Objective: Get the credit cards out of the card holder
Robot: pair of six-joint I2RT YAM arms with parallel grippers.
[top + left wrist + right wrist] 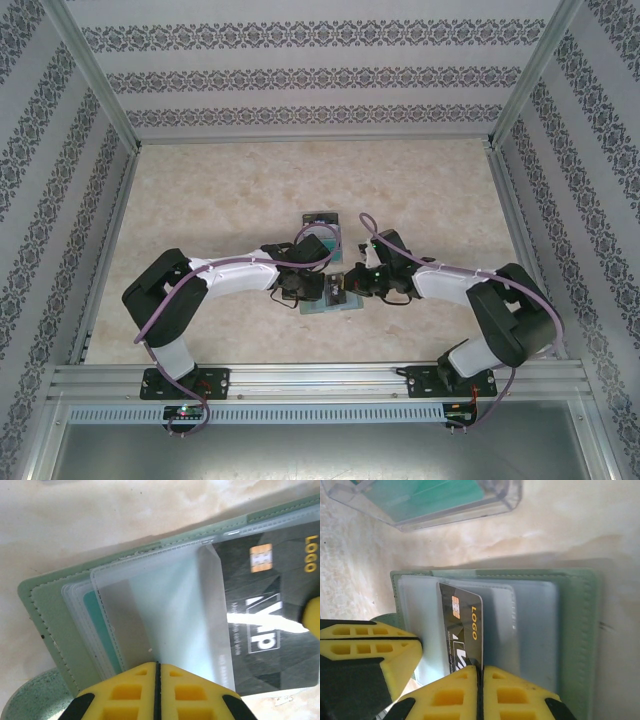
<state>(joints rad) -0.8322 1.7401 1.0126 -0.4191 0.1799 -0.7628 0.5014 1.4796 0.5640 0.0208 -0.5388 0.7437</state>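
Pale marbled surface [200, 200] first, boxed on three sides by walls [300, 75] banded with dark pattern. Then the left arm [230, 275] and right arm [450, 280], bolted at the near edge, both folded inward and meeting a little nearer than mid-surface, wrists almost nose to nose. Between them, flat on the surface, the holder [575, 630]: grey-green, stitched round the edge, lying open with pale glossy pockets facing up. Just beyond it, toward the far wall, a clear case [515, 497] with teal cards [435, 495] inside, apart from the holder. Down in size to the top sleeve [165, 610], clear and frosted, overlapping a strip of teal underneath. Beside and partly under that sleeve's lip, a dark grey card [270, 605] with a gold chip, the yellow word LOGO and white lettering, most of its face bare. Left claw [156, 672]: yellow fingers pressed together with no gap, tips at the sleeve's near edge; cannot tell whether anything is nipped between them. Right claw [481, 677]: likewise closed tight, clamped on the bare end of the dark card, whose corner vanishes into the seam between the fingers. Seen from the left wrist, one yellow fingertip [312, 617] of the right claw lies against the card's face at the far right of that view.
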